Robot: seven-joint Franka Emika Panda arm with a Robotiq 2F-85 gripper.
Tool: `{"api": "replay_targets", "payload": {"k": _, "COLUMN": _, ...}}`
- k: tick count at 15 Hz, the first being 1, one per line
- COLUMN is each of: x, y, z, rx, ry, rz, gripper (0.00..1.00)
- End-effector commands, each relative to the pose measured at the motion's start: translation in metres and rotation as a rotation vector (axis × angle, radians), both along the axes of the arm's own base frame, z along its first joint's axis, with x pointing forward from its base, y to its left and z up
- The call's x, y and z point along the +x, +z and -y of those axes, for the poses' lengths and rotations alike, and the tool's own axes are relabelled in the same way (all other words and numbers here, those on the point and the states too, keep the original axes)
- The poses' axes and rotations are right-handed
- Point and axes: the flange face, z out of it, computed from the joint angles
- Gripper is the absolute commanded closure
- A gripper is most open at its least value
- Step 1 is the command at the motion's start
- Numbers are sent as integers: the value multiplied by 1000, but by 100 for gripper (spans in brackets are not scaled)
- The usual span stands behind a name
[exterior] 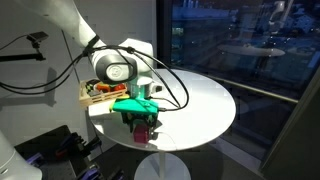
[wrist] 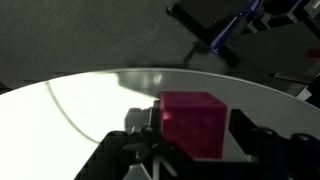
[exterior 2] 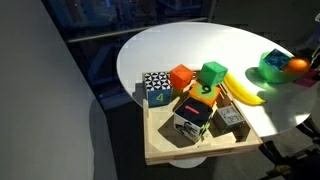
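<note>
As gripper (wrist: 197, 140) hangs low over white table (exterior: 205, 100), magenta cube (wrist: 192, 118) sits between jaws; not yet clamped. Toy tray (exterior: 88, 98) near.

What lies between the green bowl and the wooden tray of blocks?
A yellow banana lies between the green bowl and the wooden tray, close beside the tray's edge; an exterior view shows it.

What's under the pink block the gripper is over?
The pink block rests on the white table; tabletop shows along its left side. Its underside is covered by the block itself, so anything flat beneath it cannot be seen.
</note>
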Motion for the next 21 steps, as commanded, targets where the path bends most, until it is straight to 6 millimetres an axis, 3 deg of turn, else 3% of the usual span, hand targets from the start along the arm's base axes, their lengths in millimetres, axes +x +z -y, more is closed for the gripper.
{"api": "replay_targets", "payload": {"k": 1, "x": -2, "y": 2, "z": 3, "rx": 14, "ry": 11, "rz": 30, "gripper": 58}}
{"api": "replay_targets", "payload": {"k": 2, "x": -2, "y": 3, "z": 2, "rx": 14, "ry": 12, "rz": 33, "gripper": 66}}
{"api": "replay_targets", "payload": {"k": 3, "x": -2, "y": 3, "z": 2, "rx": 14, "ry": 10, "rz": 35, "gripper": 68}}
{"api": "replay_targets", "payload": {"k": 9, "x": 4, "y": 4, "z": -9, "rx": 4, "ry": 0, "rz": 43, "gripper": 69}}
{"api": "replay_targets", "payload": {"k": 21, "x": 23, "y": 8, "z": -51, "rx": -6, "ry": 2, "rz": 59, "gripper": 69}}
